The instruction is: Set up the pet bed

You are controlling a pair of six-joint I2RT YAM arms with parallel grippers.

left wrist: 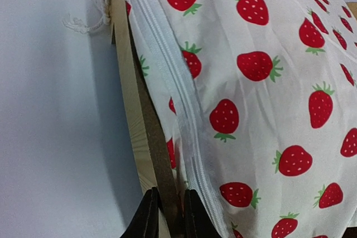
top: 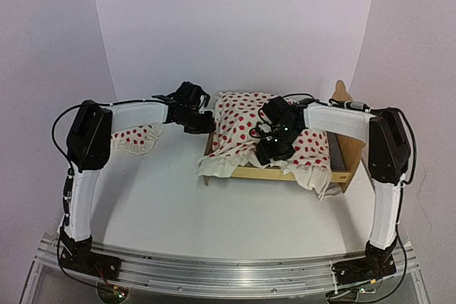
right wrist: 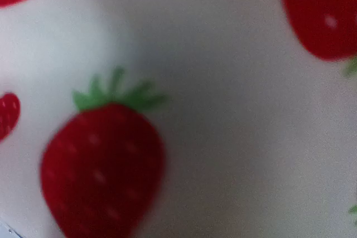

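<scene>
Strawberry fabric [right wrist: 178, 104] over plywood pet bed [top: 260, 171]

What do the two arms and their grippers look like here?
The left arm and right arm have white links with black joint housings and looping black cables. The left gripper and right gripper are black.

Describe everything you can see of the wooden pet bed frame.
The pet bed is a light plywood frame standing on the white table, its taller headboard at the right arm's end. Strawberry-print bedding covers most of it and spills over the rails. The left gripper pinches its left-end rail.
</scene>
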